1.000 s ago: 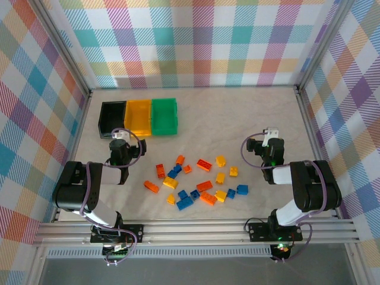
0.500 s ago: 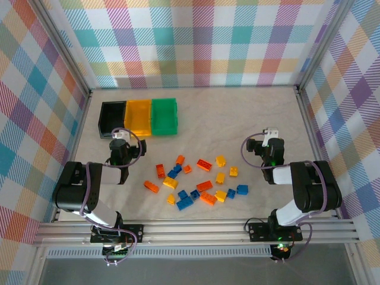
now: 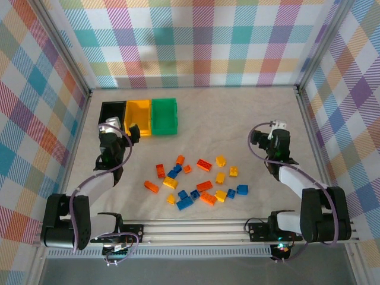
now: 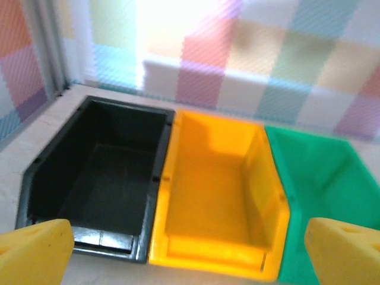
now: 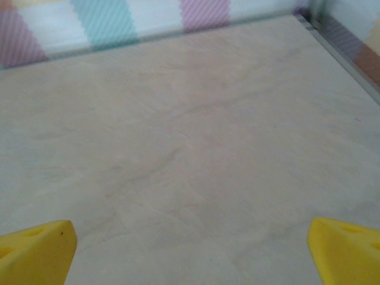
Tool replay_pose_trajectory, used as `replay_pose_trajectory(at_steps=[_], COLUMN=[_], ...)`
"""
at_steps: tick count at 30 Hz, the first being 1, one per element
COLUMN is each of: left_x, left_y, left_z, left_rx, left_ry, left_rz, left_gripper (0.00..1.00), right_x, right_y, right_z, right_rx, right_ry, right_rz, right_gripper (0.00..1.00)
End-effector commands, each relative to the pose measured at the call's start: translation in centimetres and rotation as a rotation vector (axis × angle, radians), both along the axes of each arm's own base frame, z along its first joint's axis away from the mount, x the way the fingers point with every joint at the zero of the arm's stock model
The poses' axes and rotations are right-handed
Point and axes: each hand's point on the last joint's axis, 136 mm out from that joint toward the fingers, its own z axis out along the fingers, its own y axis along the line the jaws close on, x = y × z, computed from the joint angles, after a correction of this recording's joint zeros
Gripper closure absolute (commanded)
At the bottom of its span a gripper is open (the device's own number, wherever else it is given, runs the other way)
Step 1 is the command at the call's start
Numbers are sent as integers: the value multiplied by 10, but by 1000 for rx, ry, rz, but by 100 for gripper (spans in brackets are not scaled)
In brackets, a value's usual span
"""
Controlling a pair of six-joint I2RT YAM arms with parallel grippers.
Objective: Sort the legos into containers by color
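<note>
Left fingers (image 4: 35, 243) are hanging wide open and empty, facing the containers (image 3: 141, 114). Right fingers (image 5: 35, 246) are gaping empty over the tabletop (image 5: 190, 148), likely readying for the legos (image 3: 196, 181) lying scattered between the arms.

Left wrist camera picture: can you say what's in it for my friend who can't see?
Three open bins stand side by side on a pale table: a black bin, a yellow bin and a green bin, with nothing showing inside. The left gripper is open, its yellow fingertips in the bottom corners, and a checked wall stands behind.
</note>
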Motion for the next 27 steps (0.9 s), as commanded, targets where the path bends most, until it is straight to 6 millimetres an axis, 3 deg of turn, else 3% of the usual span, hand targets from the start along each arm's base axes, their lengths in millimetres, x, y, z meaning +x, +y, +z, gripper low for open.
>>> replay_pose_trajectory(at_steps=[1, 3, 4, 7, 9, 12, 16, 19, 23, 25, 27], left_x=[-8, -33, -33, -22, -22, -22, -6, 12, 32, 42, 54], left_y=[42, 72, 75, 60, 54, 48, 26, -1, -36, -55, -71], left_z=[20, 1, 1, 9, 13, 21, 32, 34, 25, 18, 7], left_rx=[-302, -544, -570, -572, -601, -592, -552, -534, -346, -264, -224], left_ry=[-87, -22, -17, -72, -135, -113, 23, 141, 353, 444, 522], left_rz=[314, 586, 596, 427, 369, 337, 223, 101, 51, 15, -18], left_gripper=[0, 0, 0, 0, 0, 0, 0, 0, 0, 1, 9], right_x=[-7, -10, -11, -33, -27, -20, -19, -12, -2, -1, -2], right_y=[-32, -37, -34, -31, -15, -5, 3, 24, 44, 51, 59], right_z=[20, 27, 29, 13, 18, 18, 16, 18, -4, -15, -23], right_rx=[-6, 60, 117, 374, 494, 501, 534, 515, 485, 379, 281], right_ry=[34, 17, -2, -43, -139, -136, -53, 78, 358, 450, 496], right_rz=[-239, -305, -307, -376, -225, -158, -145, -26, 26, 27, 36], right_gripper=[0, 0, 0, 0, 0, 0, 0, 0, 0, 0, 0])
